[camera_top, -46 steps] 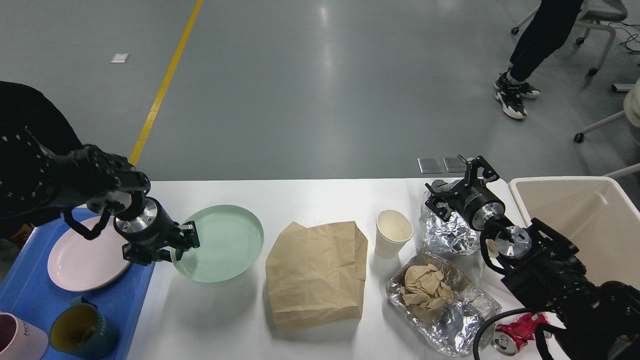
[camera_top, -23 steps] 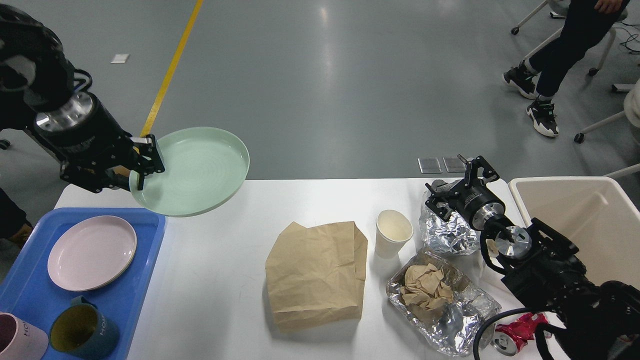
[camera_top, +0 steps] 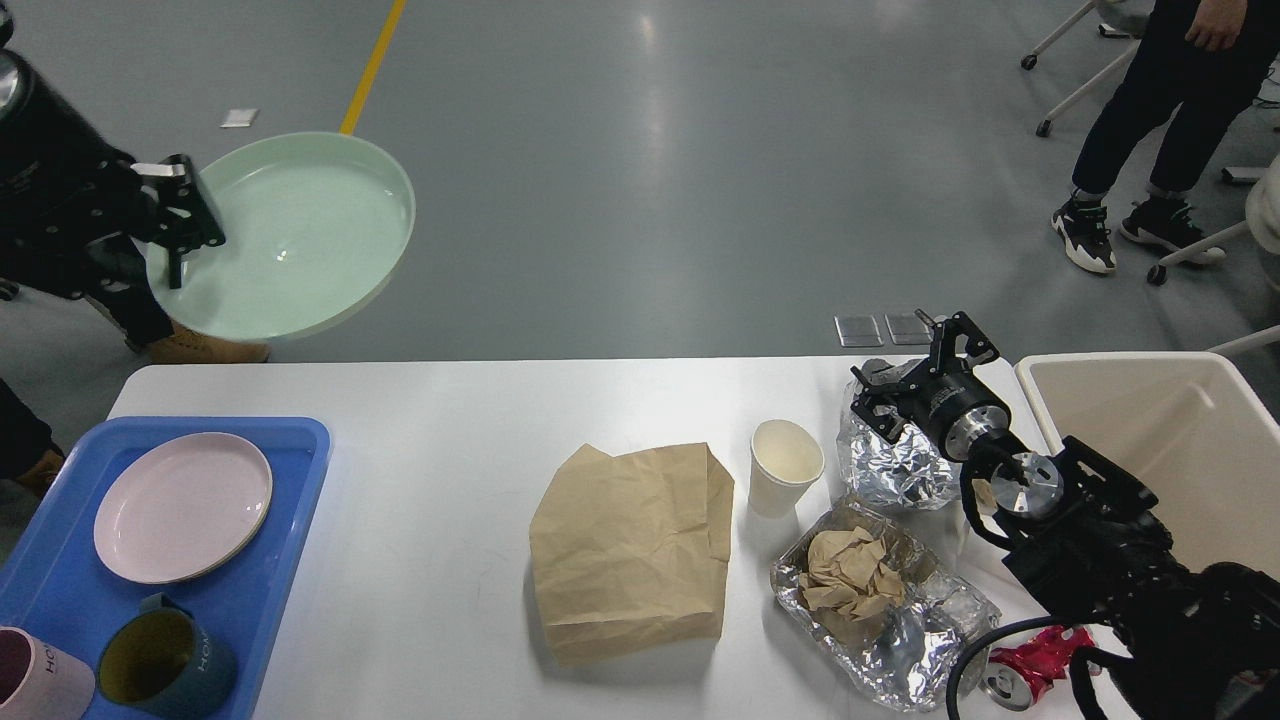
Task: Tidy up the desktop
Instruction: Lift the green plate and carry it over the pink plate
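Left gripper (camera_top: 180,215), raised high at the upper left of the view, its fingers clamped on the near-left rim of a pale green plate (camera_top: 290,235). The plate is held clear of the desktop (camera_top: 450,480), tilted slightly, its hollow facing the camera, with only floor behind it. The left arm enters from the left edge and reaches down and rightward to the plate.

Right gripper (camera_top: 915,370), low over the far right part of the desktop, fingers spread apart and grasping nothing, poised just above a crumpled foil wad (camera_top: 895,470). The right arm rises from the lower right corner and extends up and leftward.

The desktop, white and wide, fills the lower half of the view. On it, left to right: a blue tray (camera_top: 290,520) bearing a pink plate (camera_top: 182,520) and two mugs, a brown paper bag (camera_top: 630,550), a paper cup (camera_top: 785,465), and a foil tray (camera_top: 930,640) holding crumpled paper. A beige bin (camera_top: 1140,440) stands at the right end.
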Tool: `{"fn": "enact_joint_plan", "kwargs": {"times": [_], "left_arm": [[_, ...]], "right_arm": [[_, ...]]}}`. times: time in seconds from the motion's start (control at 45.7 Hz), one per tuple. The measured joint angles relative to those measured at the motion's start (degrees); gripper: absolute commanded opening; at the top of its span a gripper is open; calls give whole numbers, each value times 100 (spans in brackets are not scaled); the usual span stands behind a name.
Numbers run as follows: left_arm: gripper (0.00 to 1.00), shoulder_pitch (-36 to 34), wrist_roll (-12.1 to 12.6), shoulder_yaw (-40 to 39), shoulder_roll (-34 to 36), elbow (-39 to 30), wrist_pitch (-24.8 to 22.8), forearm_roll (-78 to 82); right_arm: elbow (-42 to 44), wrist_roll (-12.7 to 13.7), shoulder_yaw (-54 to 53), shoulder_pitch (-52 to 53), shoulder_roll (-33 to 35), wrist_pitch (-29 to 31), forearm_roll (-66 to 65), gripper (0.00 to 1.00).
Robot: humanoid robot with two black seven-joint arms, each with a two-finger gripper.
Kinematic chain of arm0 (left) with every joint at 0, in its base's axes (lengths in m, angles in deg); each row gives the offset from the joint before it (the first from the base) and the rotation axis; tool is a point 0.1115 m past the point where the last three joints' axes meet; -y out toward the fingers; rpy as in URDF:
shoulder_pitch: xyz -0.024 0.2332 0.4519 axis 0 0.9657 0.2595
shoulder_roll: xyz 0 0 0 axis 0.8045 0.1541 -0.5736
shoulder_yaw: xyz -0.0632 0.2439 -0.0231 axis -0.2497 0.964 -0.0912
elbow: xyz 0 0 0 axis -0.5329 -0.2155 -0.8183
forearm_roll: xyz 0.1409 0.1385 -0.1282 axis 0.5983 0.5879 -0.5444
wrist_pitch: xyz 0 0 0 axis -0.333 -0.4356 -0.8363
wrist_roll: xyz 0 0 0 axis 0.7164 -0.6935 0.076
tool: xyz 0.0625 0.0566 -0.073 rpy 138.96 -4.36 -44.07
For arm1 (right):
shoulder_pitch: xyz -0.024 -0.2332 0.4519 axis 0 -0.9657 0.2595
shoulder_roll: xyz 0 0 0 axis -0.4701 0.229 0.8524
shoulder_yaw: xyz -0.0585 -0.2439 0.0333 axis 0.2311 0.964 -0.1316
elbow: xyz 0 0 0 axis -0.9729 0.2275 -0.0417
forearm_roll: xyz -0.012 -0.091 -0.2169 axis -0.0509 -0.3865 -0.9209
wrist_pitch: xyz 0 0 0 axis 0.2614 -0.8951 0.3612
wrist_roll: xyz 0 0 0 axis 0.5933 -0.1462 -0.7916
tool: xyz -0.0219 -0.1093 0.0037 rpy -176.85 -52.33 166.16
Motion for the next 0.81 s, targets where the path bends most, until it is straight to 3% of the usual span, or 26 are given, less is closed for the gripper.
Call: {"fn": "enact_joint_plan", "kwargs": {"times": [0.241,0.438,0.81], "left_arm": [[0,1564,-185,-77,1006,717,283,37],[0,3071,-158,-956,1627,1810,340,34],[0,5882,-69,-2725,1595,4170,308,70]], "right_arm": [[0,0,0,0,0,0,0,100],[0,0,0,0,0,0,0,100],[0,0,0,0,0,0,0,100]]}}
